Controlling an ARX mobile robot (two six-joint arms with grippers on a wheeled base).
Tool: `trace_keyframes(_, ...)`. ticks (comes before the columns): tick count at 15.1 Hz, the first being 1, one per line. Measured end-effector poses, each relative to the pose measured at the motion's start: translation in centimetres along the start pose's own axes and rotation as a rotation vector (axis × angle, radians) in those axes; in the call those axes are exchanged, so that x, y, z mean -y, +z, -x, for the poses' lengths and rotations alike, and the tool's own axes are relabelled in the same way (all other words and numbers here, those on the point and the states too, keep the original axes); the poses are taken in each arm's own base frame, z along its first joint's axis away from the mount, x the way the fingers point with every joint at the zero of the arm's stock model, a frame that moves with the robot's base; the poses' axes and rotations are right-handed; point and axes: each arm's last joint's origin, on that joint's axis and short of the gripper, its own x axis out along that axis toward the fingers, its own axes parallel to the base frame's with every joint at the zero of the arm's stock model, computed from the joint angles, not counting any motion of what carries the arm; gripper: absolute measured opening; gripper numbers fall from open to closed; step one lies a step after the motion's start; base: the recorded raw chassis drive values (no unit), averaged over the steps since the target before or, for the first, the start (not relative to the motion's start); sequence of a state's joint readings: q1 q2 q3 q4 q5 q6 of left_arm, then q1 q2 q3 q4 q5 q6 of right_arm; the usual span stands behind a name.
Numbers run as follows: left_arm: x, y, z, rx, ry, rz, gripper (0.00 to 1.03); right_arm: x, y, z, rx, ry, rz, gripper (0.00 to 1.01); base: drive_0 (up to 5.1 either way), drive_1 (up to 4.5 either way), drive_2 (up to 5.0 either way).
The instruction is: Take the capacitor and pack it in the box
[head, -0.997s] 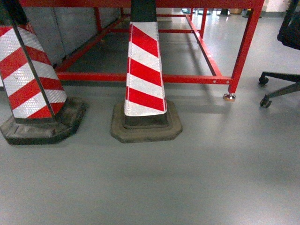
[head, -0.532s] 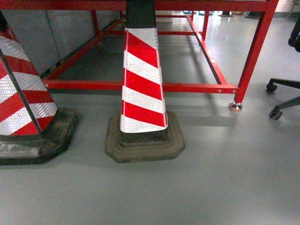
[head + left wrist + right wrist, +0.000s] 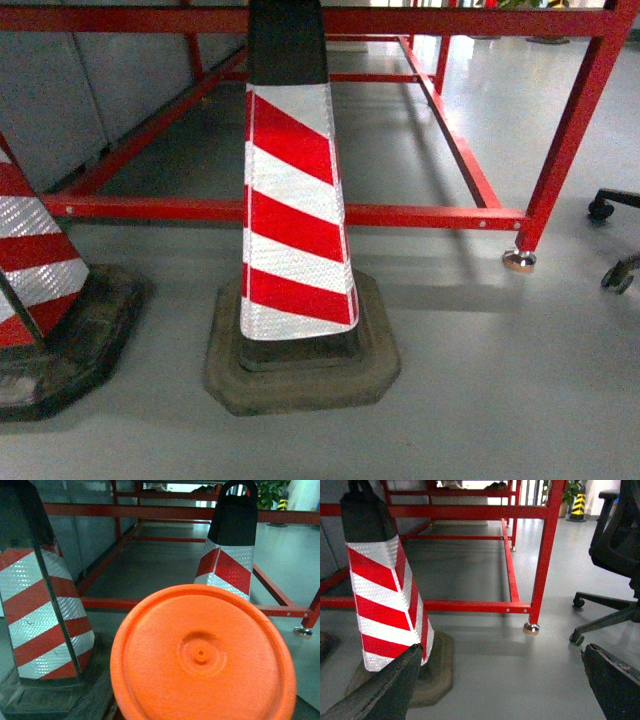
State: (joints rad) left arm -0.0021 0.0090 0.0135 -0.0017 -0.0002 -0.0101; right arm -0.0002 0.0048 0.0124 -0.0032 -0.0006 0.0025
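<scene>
Grey smooth floor (image 3: 480, 400) carries striped cones (image 3: 295, 215) beside a red frame (image 3: 430, 215); right gripper (image 3: 505, 690) gapes, left unseen.

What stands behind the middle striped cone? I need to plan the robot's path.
Behind the cone runs a red metal frame over grey floor, with grey panels at left. The cone hides part of the frame's lower rail.

No box shows in the head view or in either wrist view.
</scene>
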Motion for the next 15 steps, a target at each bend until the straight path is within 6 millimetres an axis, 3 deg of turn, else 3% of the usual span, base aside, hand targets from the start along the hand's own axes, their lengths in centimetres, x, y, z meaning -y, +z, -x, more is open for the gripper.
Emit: trace_keyframes(15,0.0,-0.05,0.0,-0.005,0.0,-0.009,0.44,0.01,-0.01,0.0,-0.002,-0.002,-0.001,0.98,0.0,0.26,-0.3)
